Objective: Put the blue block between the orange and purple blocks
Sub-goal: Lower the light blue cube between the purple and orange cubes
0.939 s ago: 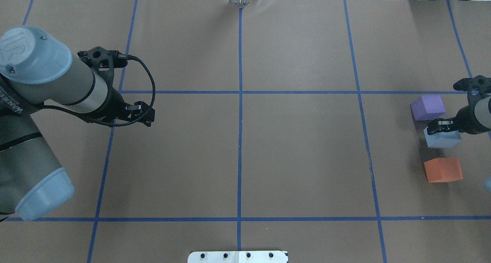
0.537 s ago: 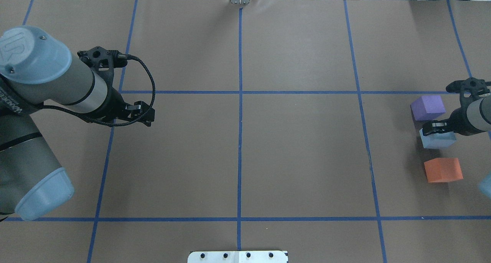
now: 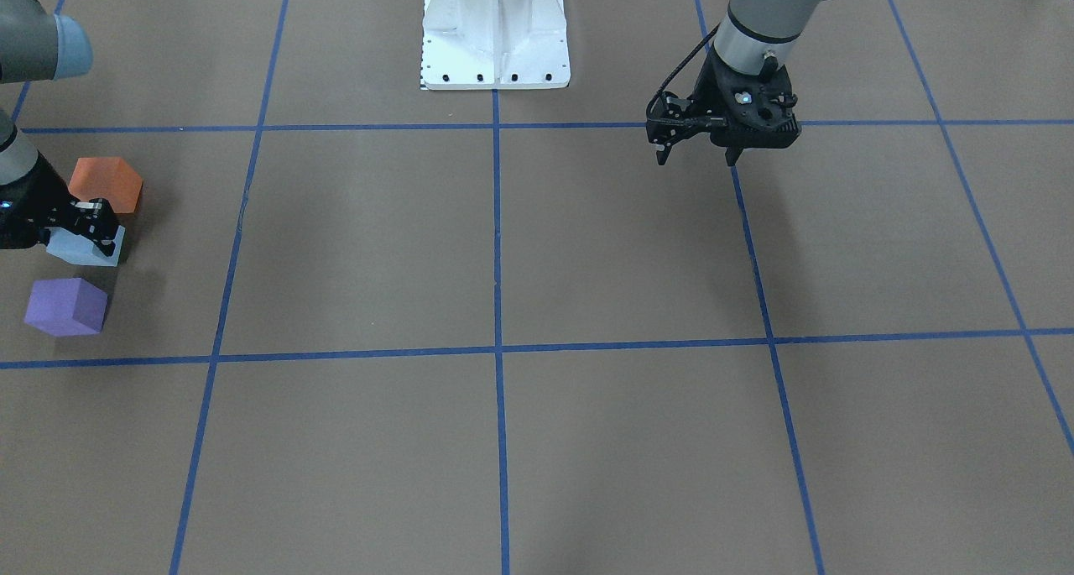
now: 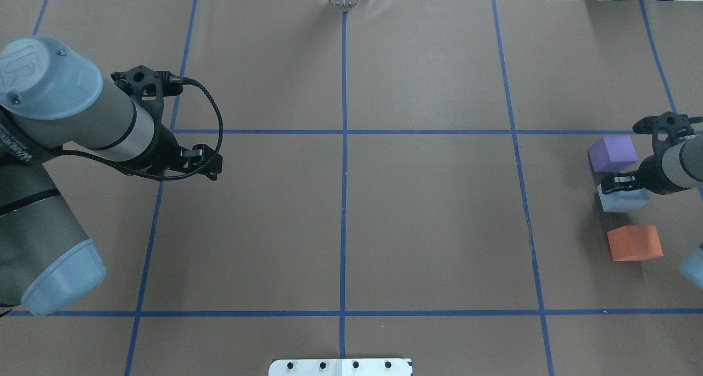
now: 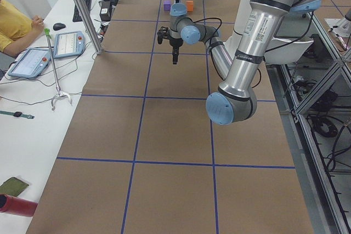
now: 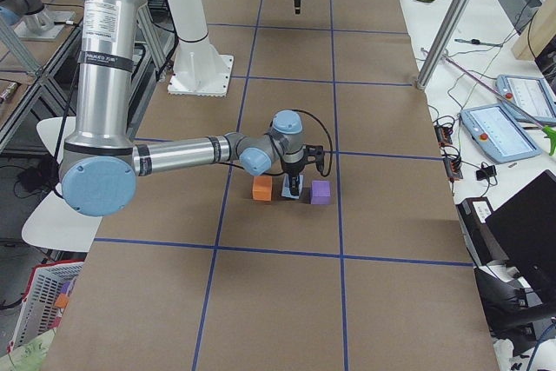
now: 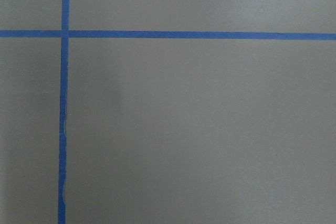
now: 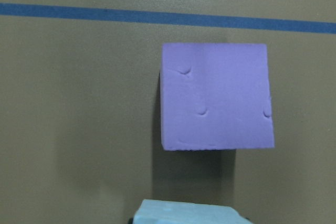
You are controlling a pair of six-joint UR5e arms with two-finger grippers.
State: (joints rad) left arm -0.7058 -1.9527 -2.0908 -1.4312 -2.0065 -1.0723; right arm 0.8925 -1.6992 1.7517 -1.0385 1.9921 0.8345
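My right gripper [image 4: 621, 188] is shut on the light blue block [image 4: 623, 200], holding it in the gap between the purple block [image 4: 612, 152] and the orange block [image 4: 634, 242] at the table's right end. In the front view the blue block [image 3: 84, 249] sits between the orange [image 3: 105, 185] and purple [image 3: 65, 306] blocks, under the right gripper [image 3: 84, 227]. The right wrist view shows the purple block [image 8: 217, 96] ahead and the blue block's top edge [image 8: 189, 212] at the bottom. I cannot tell whether the blue block touches the table. My left gripper [image 3: 732, 157] hangs open and empty far away.
The brown table cover carries a grid of blue tape lines [image 4: 343, 145]. The robot's white base plate [image 3: 495, 29] stands at the near middle edge. The left arm's big elbow [image 4: 49, 200] hangs over the table's left part.
My right gripper has carried the blue block a little to the left in the overhead view, more in line with the purple and orange blocks. The left arm has not moved.
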